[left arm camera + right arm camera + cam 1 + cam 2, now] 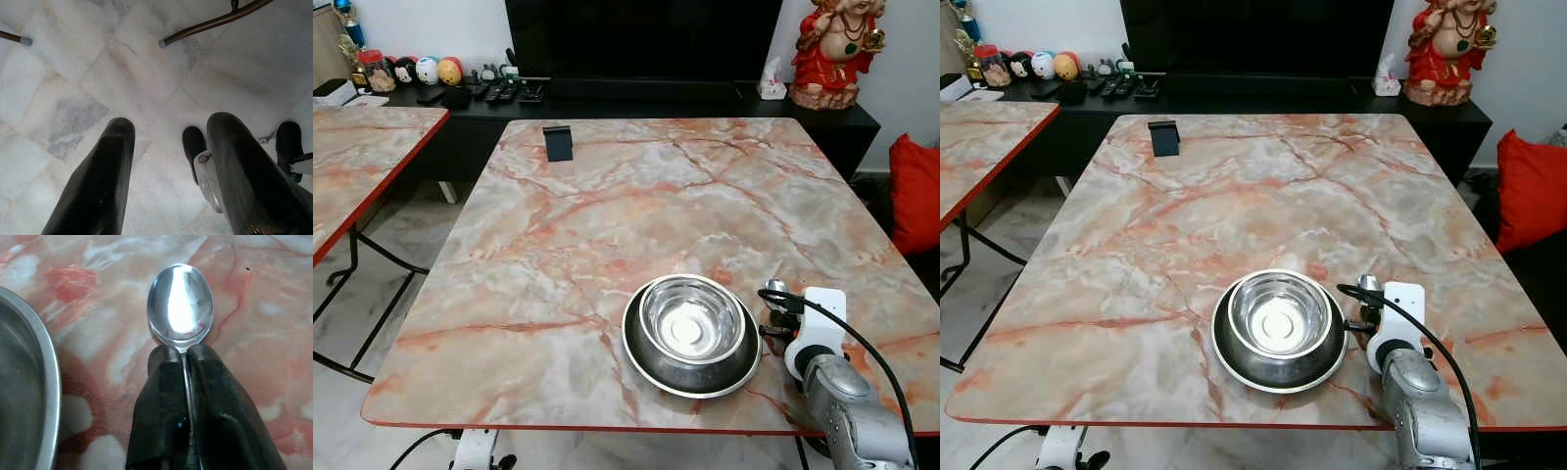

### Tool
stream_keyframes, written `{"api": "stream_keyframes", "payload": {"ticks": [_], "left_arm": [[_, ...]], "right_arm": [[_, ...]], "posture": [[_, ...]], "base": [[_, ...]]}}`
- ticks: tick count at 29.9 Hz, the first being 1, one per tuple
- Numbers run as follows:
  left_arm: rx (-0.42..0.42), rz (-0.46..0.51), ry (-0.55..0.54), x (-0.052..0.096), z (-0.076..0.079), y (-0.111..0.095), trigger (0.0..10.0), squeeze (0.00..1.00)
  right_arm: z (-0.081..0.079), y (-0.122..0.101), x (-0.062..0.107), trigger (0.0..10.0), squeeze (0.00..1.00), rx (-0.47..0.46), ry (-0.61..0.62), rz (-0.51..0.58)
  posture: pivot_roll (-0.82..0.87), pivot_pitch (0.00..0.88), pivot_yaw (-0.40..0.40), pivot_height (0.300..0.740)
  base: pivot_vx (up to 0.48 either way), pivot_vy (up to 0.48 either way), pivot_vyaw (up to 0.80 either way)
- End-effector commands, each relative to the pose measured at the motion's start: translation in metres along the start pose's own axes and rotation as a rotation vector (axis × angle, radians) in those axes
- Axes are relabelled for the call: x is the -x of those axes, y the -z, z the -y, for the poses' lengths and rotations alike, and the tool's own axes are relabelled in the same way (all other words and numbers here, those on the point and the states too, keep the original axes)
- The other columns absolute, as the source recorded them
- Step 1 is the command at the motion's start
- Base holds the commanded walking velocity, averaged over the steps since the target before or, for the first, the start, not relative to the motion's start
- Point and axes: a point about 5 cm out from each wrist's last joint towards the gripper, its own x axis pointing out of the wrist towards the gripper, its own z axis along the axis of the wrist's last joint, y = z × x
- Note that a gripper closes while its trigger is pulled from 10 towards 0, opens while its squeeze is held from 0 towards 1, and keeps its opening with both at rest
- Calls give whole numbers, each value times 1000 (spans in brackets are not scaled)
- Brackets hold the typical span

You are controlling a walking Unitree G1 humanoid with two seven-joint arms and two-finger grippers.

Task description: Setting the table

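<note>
Right wrist view has the spoon (180, 303) front and centre: shiny metal bowl facing up, its neck pinched tight between the right gripper (182, 355) and its two black fingers (161, 396), clamped right on the handle. It sits low over the marble table (607, 215), just beside the rim of the steel bowl (692, 333), not touching it as far as I can see. From the head cameras the steel bowl sits near the table's front edge, toward the robot's right, with the right arm coming up just to its right.

Left gripper (168, 142) hangs down below table level over the pale tiled floor (73, 73), fingers spread apart with nothing between them.

Further out: a small black stand (558, 143) at the far side of the table, a second marble table (362, 157) to the left, a black TV console (636, 98) with remotes (504, 91), and a red figurine (832, 49). No readable writing or brand anywhere
</note>
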Motion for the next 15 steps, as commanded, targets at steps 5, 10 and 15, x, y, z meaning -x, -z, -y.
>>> {"api": "stream_keyframes", "payload": {"ticks": [5,10,15], "left_arm": [[-19,-8,-1,1,-3,2,10000,0],[-19,-7,-1,1,-3,2,10000,0],[-19,-6,0,1,-3,2,10000,0]], "right_arm": [[-3,8,-1,10000,580,4,-10,-44],[-2,7,-1,10000,0,6,4,-38],[3,-3,-1,10000,0,-8,36,29]], "posture": [[-21,0,8,740],[-20,0,9,740],[-19,0,9,740]], "base": [[0,0,0],[0,0,0],[0,0,0]]}}
